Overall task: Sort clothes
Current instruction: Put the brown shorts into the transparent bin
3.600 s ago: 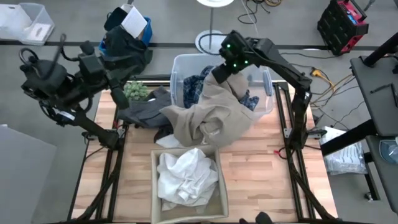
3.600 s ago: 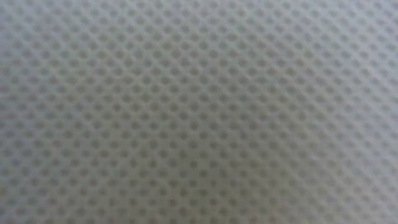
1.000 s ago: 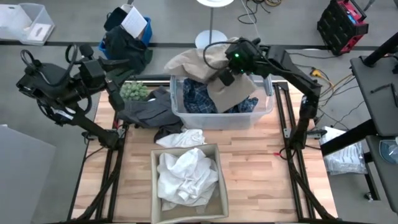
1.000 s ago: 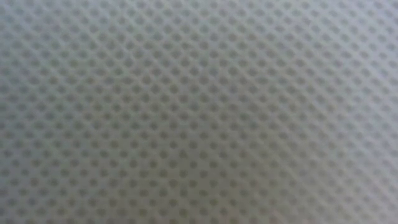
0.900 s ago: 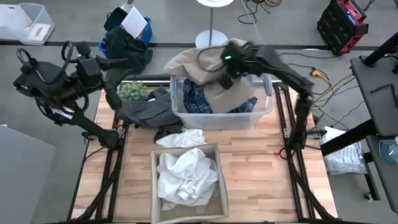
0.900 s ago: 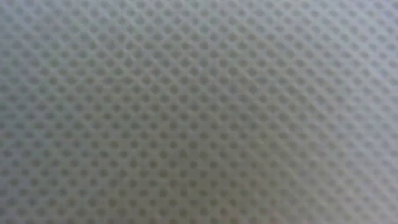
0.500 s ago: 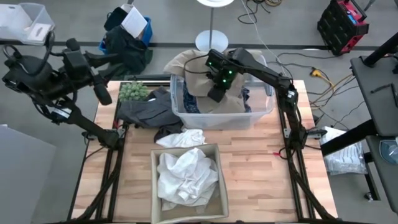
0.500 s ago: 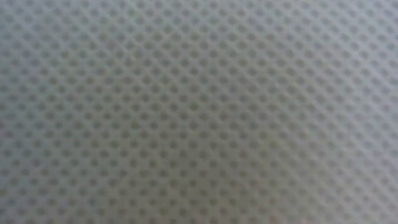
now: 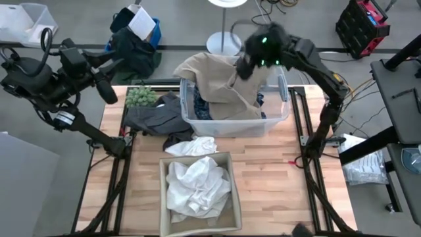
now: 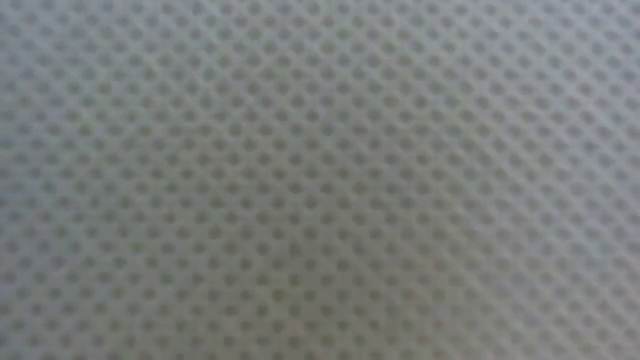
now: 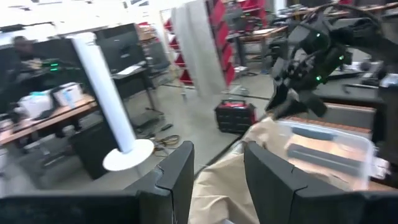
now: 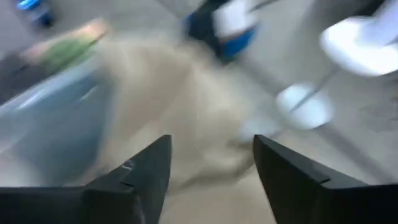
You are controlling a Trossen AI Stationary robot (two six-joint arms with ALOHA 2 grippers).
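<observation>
A clear plastic bin (image 9: 281,110) sat at the far middle of my wooden table (image 9: 276,171), and an open tan box (image 9: 164,191) stood at the near edge. A green fuzzy plant ball (image 9: 137,97) lay near the table's far left corner. On the floor beyond it was a dark bag (image 9: 131,49) with a white paper (image 9: 141,23) on top, and a round white lamp base (image 9: 222,43) stood behind the bin. A red toolbox (image 9: 365,26) sat far right.

tan khaki piece (image 9: 220,82) over bin rim
</observation>
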